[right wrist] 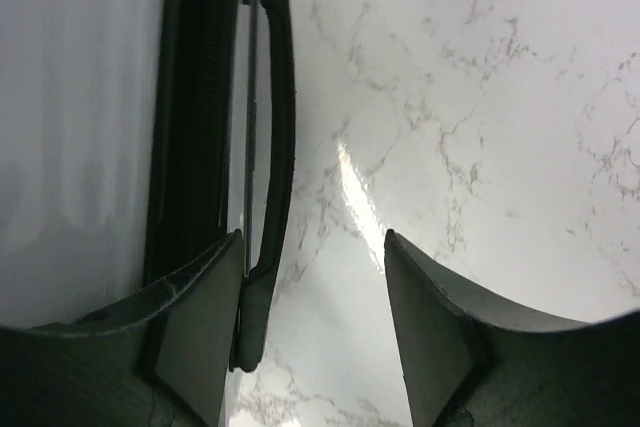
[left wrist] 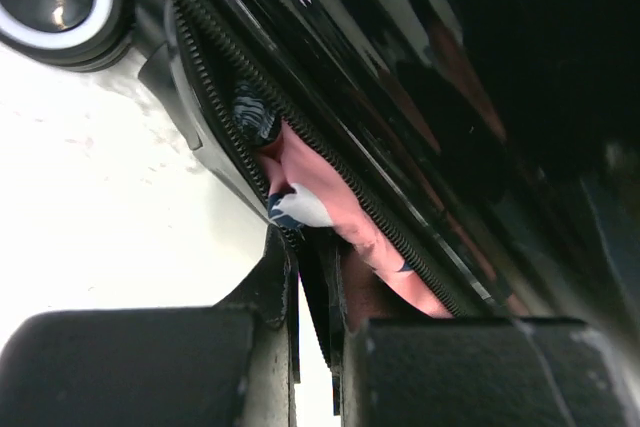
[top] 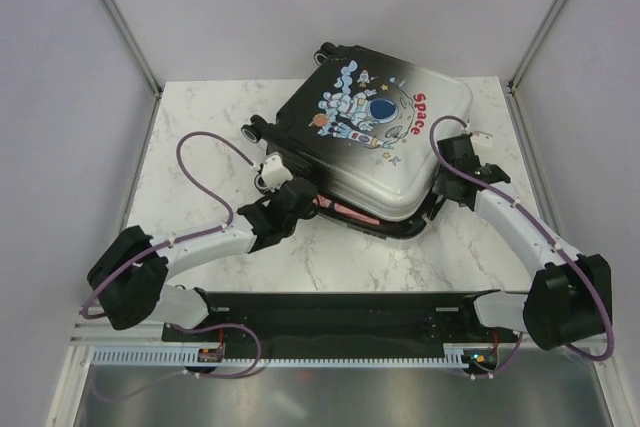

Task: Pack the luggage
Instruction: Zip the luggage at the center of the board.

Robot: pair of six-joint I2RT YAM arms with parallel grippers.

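**Luggage flat on counter, lid almost shut**

Marble counter (top: 200,127). The luggage (top: 370,137) lies flat at far centre, print up. Its long axis runs skewed across the counter, wheels (top: 253,132) toward far left.

Right gripper (right wrist: 315,237) is at the right edge, jaws apart over bare marble.

Left gripper (left wrist: 305,247) is clenched at the near seam; what it pinches, cannot tell.

Pink cloth (left wrist: 340,207) bulges through the open zipper (left wrist: 215,117).

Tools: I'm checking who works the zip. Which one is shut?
The left tool, pinched closed at the luggage's gaping zip; the right tool stands open beside it.
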